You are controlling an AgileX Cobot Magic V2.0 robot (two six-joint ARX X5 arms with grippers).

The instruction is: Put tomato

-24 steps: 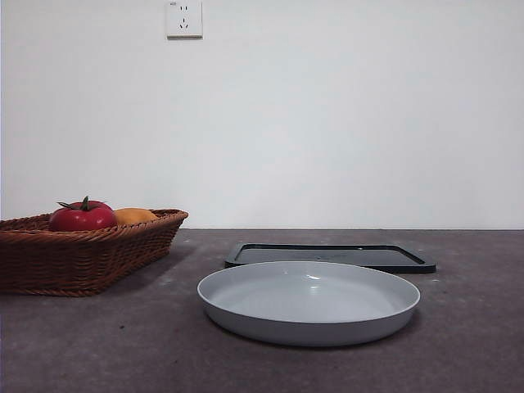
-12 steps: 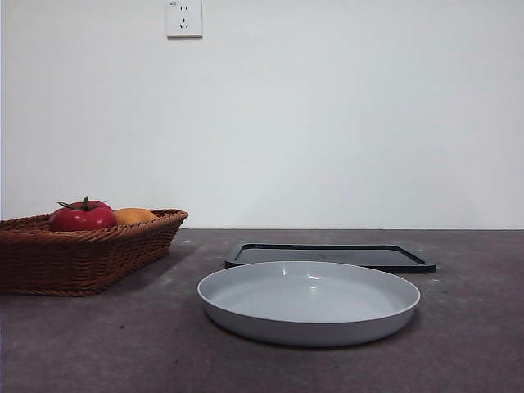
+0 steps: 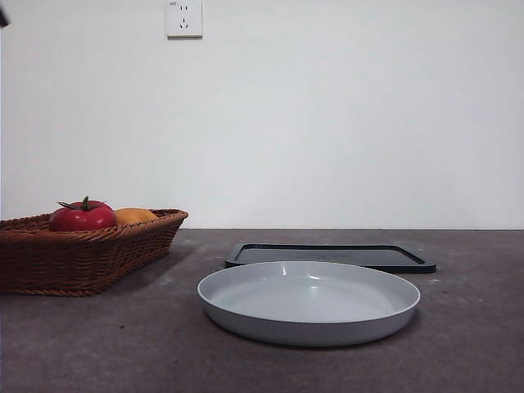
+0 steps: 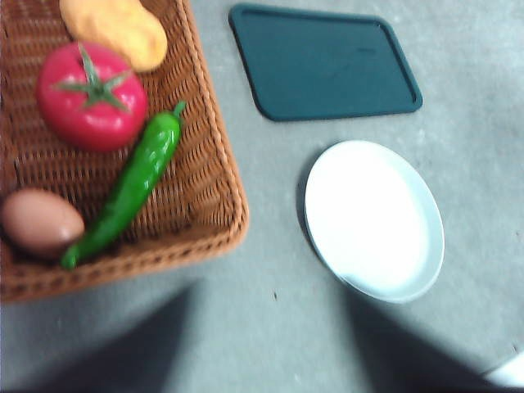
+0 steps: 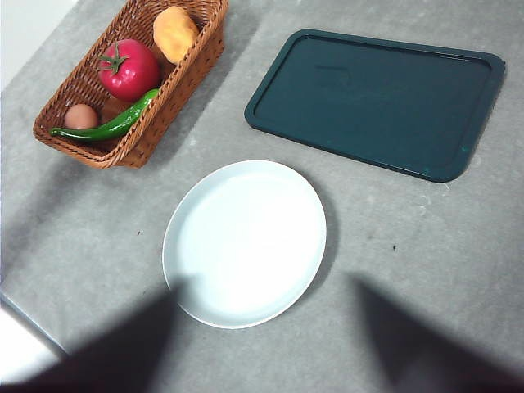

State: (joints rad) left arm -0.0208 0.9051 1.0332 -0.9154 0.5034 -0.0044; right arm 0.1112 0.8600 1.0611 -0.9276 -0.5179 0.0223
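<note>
The grey table [image 5: 426, 246] carries a dark green tray [image 5: 381, 98], a white plate [image 5: 246, 241] and a wicker basket [image 5: 192, 70]; the tomato [image 4: 90, 97] lies in the basket, touching a green chilli [image 4: 131, 187], near an egg [image 4: 39, 221]; left end effector [image 4: 270, 344] and right end effector [image 5: 266, 344] both hang about half open, empty, high above.

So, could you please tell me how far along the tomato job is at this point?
Nothing looks done yet: the tomato lies in the wicker basket beside the green pepper. The left gripper hangs open above the table near the basket, holding nothing; the right gripper waits. Grasping and placing remain; the white plate holds nothing.
</note>
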